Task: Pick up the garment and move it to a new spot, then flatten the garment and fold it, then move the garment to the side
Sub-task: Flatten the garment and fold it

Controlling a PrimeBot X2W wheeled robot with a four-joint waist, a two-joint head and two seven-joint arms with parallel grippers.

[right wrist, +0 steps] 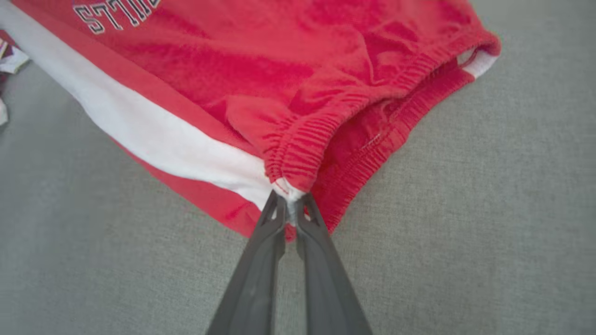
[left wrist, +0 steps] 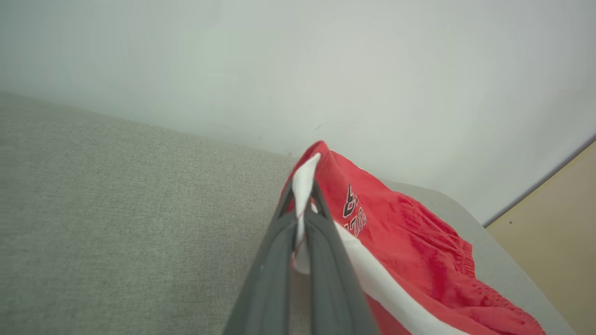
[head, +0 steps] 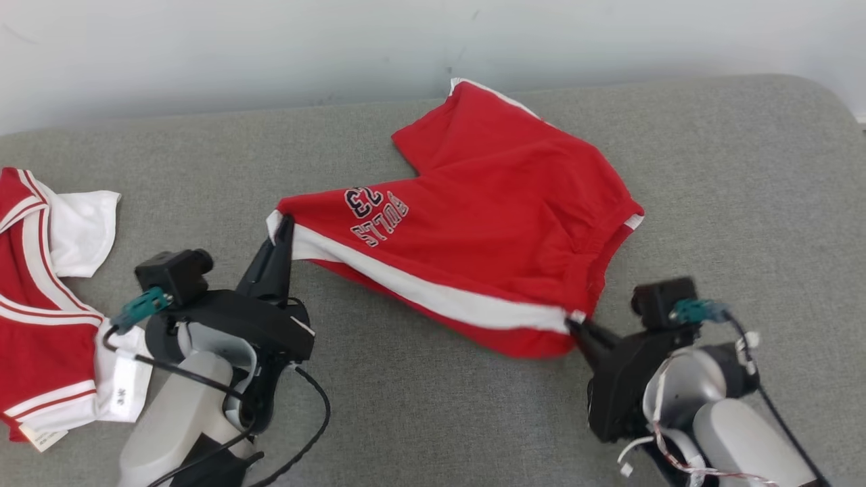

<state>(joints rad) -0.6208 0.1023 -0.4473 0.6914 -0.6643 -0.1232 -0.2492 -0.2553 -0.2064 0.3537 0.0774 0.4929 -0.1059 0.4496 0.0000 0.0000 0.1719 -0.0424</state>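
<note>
The garment [head: 500, 203] is a pair of red shorts with a white side stripe and dark lettering, spread across the middle of the grey surface. My left gripper [head: 284, 226] is shut on the white hem corner of one leg at the garment's left end; the left wrist view shows the white cloth [left wrist: 301, 186] pinched between the dark fingers. My right gripper [head: 574, 323] is shut on the waistband corner at the garment's lower right; in the right wrist view the gathered elastic edge [right wrist: 291, 186] sits between the fingertips. The stripe edge is stretched between both grips.
A second red and white garment [head: 40, 318] lies at the left edge of the grey cushion [head: 744, 203]. A pale wall [head: 270, 47] rises behind the cushion. Bare cushion extends to the right and in front of the shorts.
</note>
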